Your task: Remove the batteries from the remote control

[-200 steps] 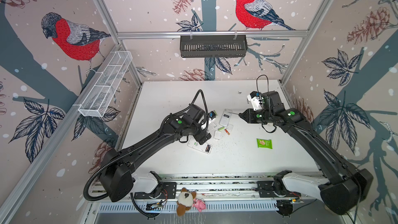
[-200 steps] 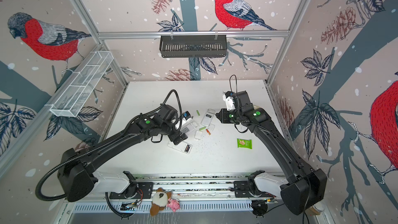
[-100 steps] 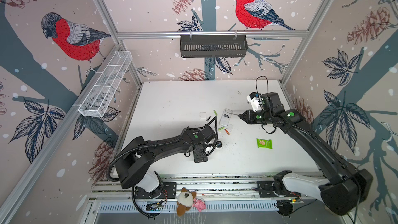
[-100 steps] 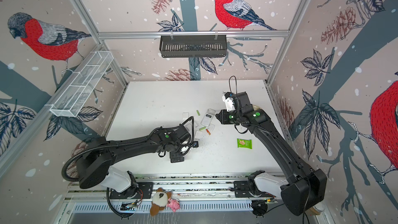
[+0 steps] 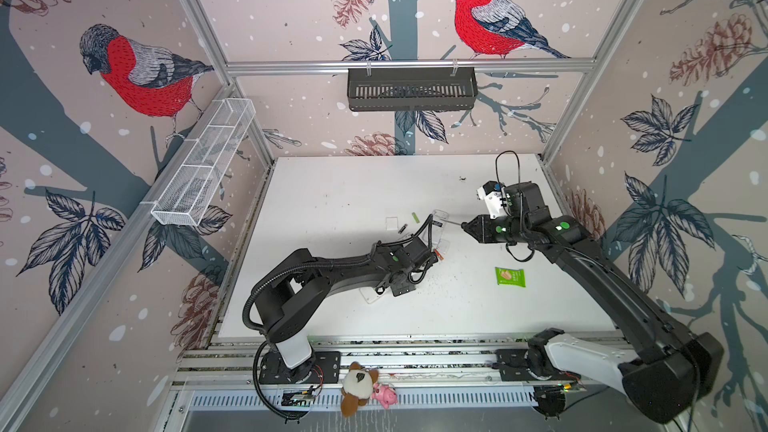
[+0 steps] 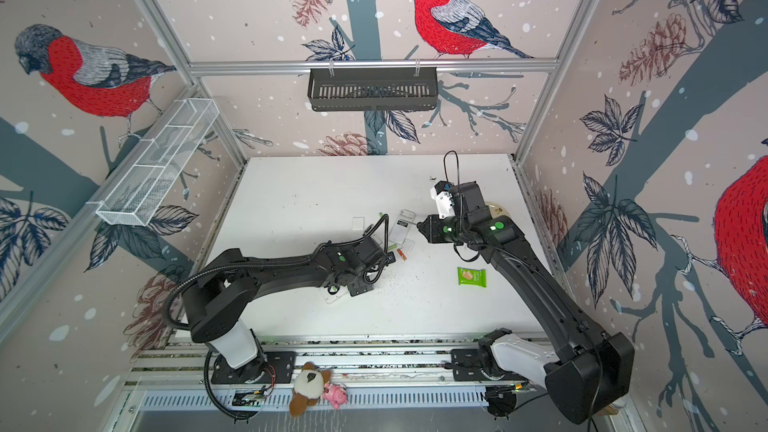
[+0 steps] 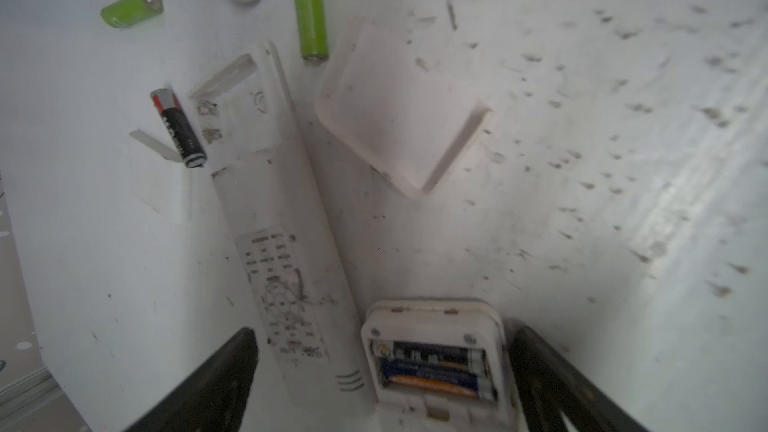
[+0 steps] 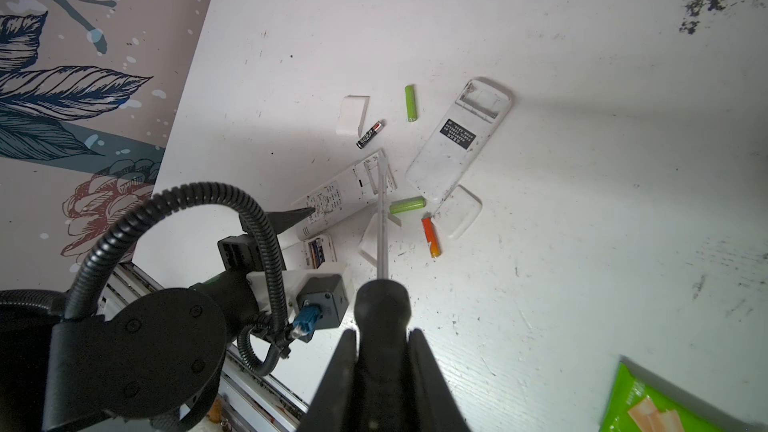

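White table (image 5: pixel 332 201), close views from both wrists.
Spread wide, the left gripper (image 7: pixel 382 332) straddles a small remote (image 7: pixel 432 317); the right gripper (image 8: pixel 382 332) clenches a screwdriver (image 8: pixel 381 222). Two batteries (image 7: pixel 434 369) sit in that remote's open bay; four lie loose nearby.

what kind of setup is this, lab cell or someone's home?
Likely an enclosed robot test cell: aluminium frame holding bird-print wall panels, left arm and right arm mounted on a front rail, a scuffed white table with opened remotes.
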Robot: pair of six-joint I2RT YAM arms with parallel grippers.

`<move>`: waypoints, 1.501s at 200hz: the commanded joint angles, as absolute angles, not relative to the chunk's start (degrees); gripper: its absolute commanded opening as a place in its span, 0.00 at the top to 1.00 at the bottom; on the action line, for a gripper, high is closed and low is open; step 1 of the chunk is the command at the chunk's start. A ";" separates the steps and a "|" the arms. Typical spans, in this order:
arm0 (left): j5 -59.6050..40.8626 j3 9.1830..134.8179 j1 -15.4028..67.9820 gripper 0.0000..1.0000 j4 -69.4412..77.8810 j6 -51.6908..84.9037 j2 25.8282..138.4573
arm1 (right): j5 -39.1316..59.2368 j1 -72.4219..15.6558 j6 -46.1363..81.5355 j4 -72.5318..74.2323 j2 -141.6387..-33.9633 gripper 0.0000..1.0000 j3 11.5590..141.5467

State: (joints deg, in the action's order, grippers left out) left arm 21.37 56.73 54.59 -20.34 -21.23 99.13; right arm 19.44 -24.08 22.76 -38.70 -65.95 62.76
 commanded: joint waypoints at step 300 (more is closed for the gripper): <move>7.27 36.64 52.62 0.12 -26.29 36.23 78.99 | 27.53 -25.18 17.28 -33.65 -79.52 0.99 69.35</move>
State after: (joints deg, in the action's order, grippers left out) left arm 8.84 37.71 52.71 -28.40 35.97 79.88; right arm 26.98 -24.75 17.82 -35.11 -79.46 69.12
